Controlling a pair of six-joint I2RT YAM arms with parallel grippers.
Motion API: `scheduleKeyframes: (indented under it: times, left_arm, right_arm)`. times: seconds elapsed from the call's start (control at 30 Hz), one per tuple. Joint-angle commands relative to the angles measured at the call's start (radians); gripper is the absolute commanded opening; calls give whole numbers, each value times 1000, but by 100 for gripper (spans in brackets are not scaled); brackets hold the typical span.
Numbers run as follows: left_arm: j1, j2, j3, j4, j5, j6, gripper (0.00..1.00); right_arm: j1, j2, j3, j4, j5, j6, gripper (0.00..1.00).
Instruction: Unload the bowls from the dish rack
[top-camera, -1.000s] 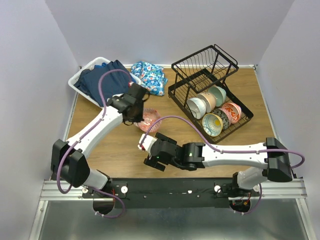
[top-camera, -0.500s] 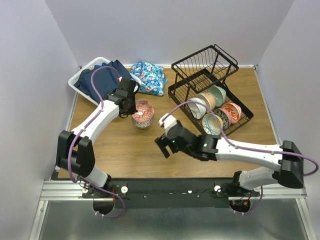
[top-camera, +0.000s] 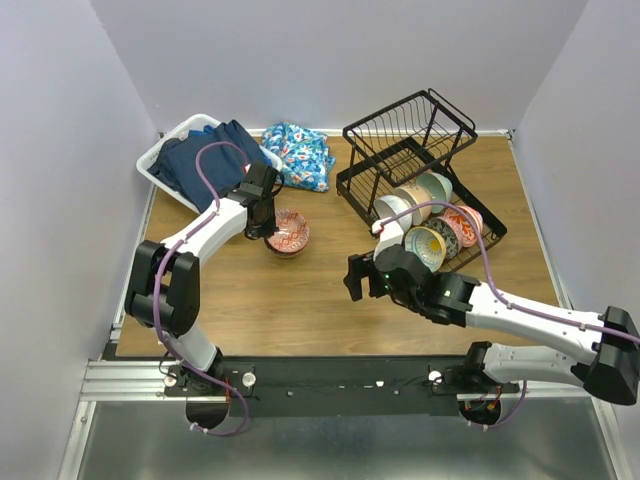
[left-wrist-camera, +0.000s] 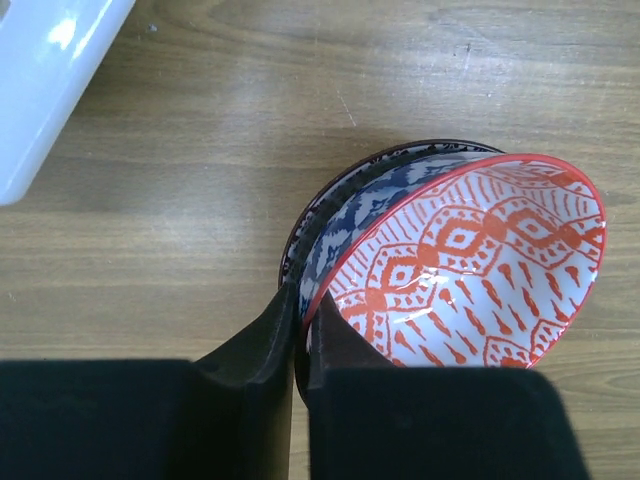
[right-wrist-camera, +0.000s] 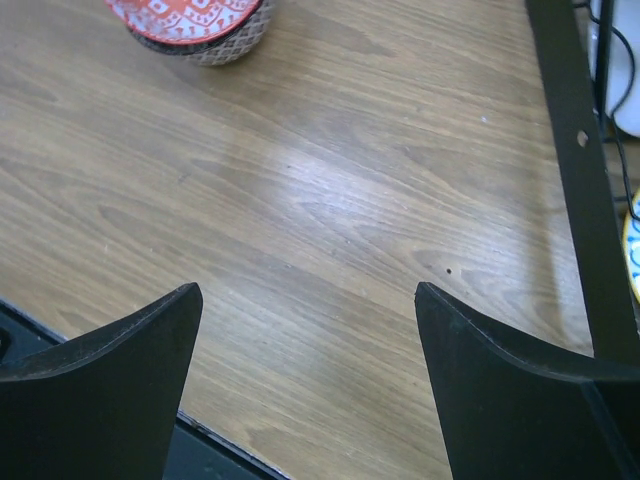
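Bowls (top-camera: 415, 203), small, round, glazed ceramic: we judge them stiff, light enough for 1 gripper, slick on the glaze, and likely to chip if knocked together or dropped. The best hold looks like a pinch across the rim, 1 finger inside and 1 outside, since the body is wide and smooth.

We count 6 standing on edge in 2 rows in the lower tier of the black wire dish rack (top-camera: 408, 122), at the far right of the wooden surface (top-camera: 250, 300). White, tan and mint green are behind. Yellow with a teal rim, a patterned one and red-orange floral are in front. The fine patterns are too small to read from above.

Well left of the rack a stack is already out. A red-orange patterned bowl (left-wrist-camera: 470, 270) sits tilted on top, blue-white patterned on the outside, with a beige lattice-patterned bowl (right-wrist-camera: 228, 45) at the bottom.

We see the left gripper (left-wrist-camera: 300, 315) almost closed, pinching the near rim of the red-orange patterned bowl. We cannot tell whether the lower bowl's rim is caught in the pinch too.

The right gripper (right-wrist-camera: 305, 295) is spread wide and holds nothing. It hovers over bare wood between the stack and the rack.
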Motion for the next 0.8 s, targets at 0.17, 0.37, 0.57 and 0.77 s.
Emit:
scheduleKeyframes:
  times: [0.17,0.37,0.57,0.77]
  left_arm:
    - [5,-6,6,32,33,0,32]
    - [5,-70,-29,17,18,0,46]
    - [5,-136,-60,4,-13,3,48]
    - [19,-158,-90,29,-33,-1,40]
  right_arm:
    - [-33,-101,-73,17,126,143,94]
    - [-33,-124,-90,16,157,161,93]
    - [-34,-116,-81,13,183,165,92]
    - [-34,-109,-72,11,197,154,92]
